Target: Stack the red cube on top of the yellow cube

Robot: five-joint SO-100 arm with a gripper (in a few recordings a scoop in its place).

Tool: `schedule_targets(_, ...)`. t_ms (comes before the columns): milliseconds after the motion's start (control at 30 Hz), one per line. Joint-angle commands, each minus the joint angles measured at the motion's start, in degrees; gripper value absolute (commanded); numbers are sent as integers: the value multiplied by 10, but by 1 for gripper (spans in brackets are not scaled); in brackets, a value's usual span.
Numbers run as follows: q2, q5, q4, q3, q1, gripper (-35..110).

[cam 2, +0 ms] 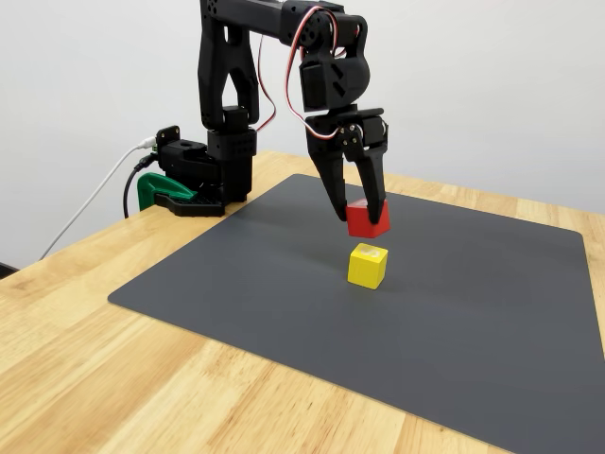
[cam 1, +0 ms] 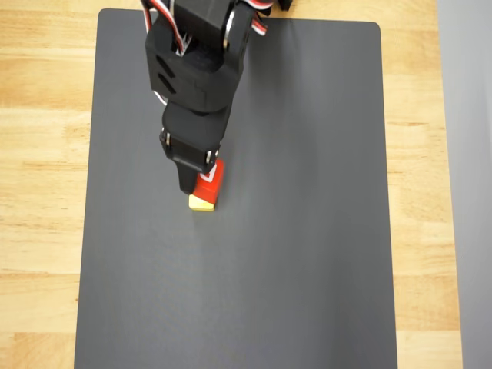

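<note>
My gripper (cam 2: 360, 210) is shut on the red cube (cam 2: 368, 219) and holds it in the air, a little above the yellow cube (cam 2: 367, 265). The yellow cube rests on the dark mat (cam 2: 454, 312) with a clear gap under the red one. From overhead, the red cube (cam 1: 209, 182) covers most of the yellow cube (cam 1: 202, 203), whose front edge sticks out below it. The black gripper (cam 1: 197, 178) hides part of the red cube's top face there.
The mat (cam 1: 307, 231) lies on a wooden table (cam 1: 38, 154). The arm's base and a green clamp (cam 2: 156, 189) stand at the mat's far left corner in the fixed view, with a cable running off the table edge.
</note>
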State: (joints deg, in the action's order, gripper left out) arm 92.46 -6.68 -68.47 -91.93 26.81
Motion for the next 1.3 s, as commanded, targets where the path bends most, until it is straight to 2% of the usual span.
schedule_targets(0, 23, -12, 7, 8, 20, 0)
schedule_targets(1267, -42, -8, 37, 37, 29, 2)
